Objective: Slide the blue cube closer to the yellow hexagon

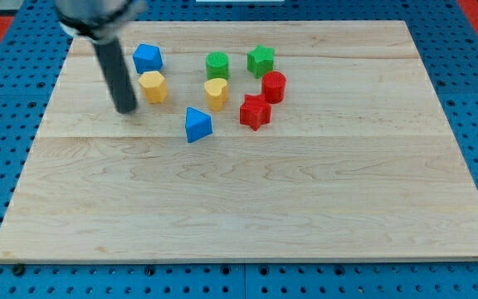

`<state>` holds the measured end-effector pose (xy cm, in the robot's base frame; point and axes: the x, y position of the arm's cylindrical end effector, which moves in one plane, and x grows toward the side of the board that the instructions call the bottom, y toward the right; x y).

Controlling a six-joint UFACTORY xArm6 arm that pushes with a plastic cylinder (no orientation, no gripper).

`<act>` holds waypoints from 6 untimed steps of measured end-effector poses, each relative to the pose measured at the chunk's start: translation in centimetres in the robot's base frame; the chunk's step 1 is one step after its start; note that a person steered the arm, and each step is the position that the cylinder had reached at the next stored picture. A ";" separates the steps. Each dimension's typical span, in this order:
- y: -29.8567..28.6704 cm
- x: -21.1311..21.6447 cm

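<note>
The blue cube (147,57) lies near the view's top left on the wooden board. The yellow hexagon (153,86) sits just below it, nearly touching. My tip (127,109) is the lower end of the dark rod; it rests on the board a little left of and below the yellow hexagon, apart from both blocks.
A blue triangular block (197,124) lies a little left of and above the view's centre. A yellow heart block (216,91), a green cylinder (217,64), a green star (261,60), a red cylinder (274,86) and a red star (255,111) cluster at the top middle. The wooden board (247,208) lies on a blue pegboard.
</note>
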<state>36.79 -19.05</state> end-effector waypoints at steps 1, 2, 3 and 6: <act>-1.5 -4.7; 4.3 -2.7; 3.8 -2.2; 0.7 -9.6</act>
